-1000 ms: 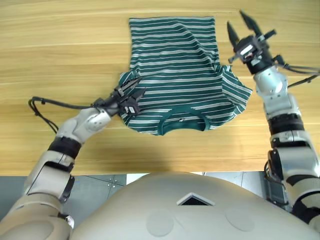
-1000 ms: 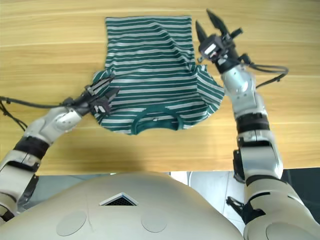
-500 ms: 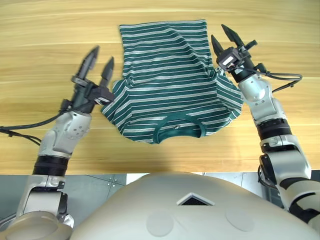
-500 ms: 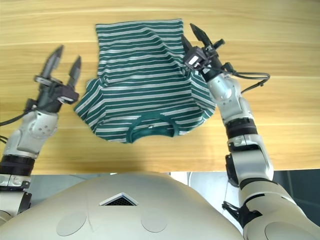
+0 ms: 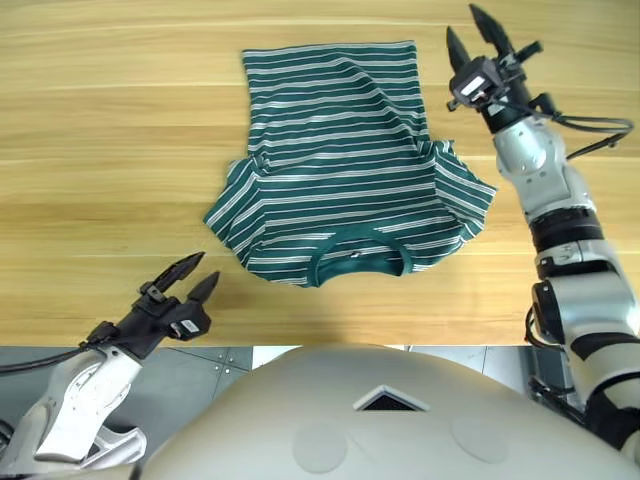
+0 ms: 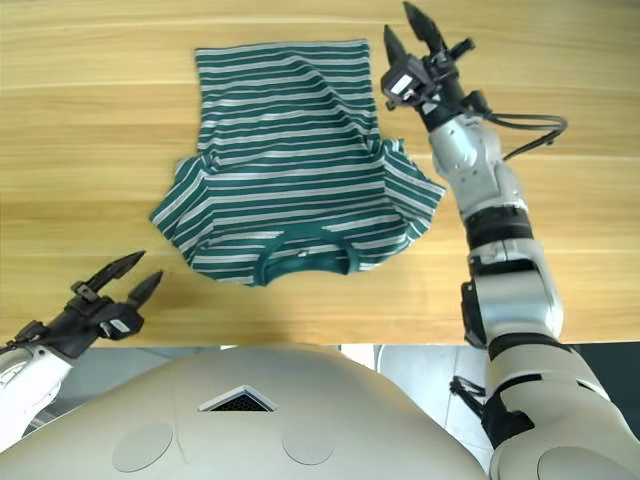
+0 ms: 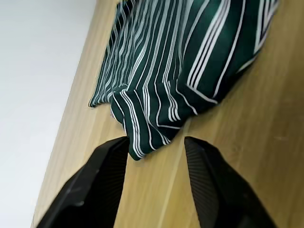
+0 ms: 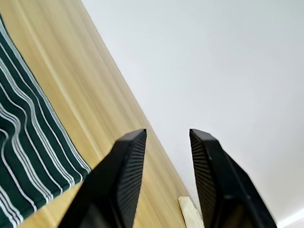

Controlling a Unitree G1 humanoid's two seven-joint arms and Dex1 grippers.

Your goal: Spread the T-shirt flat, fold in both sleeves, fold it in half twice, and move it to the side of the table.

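Note:
A green T-shirt with white stripes (image 5: 340, 170) lies spread on the wooden table (image 5: 110, 130), collar toward me, hem at the far side. Both short sleeves stick out to the sides, a little rumpled. My left gripper (image 5: 192, 277) hovers open at the table's near edge, left of and nearer than the left sleeve (image 7: 142, 128). My right gripper (image 5: 470, 30) is raised open beyond the shirt's far right corner, holding nothing; the shirt's edge (image 8: 28, 156) lies beside its fingers.
Bare wood (image 6: 90, 110) stretches wide on both sides of the shirt and beyond it. A cable (image 5: 590, 125) loops off my right forearm. The near table edge (image 5: 300, 345) runs just below the collar.
My left gripper let go of the left sleeve, rose, then drew back to the near edge of the table. My right gripper swung in toward the shirt and then back out past its far right corner.

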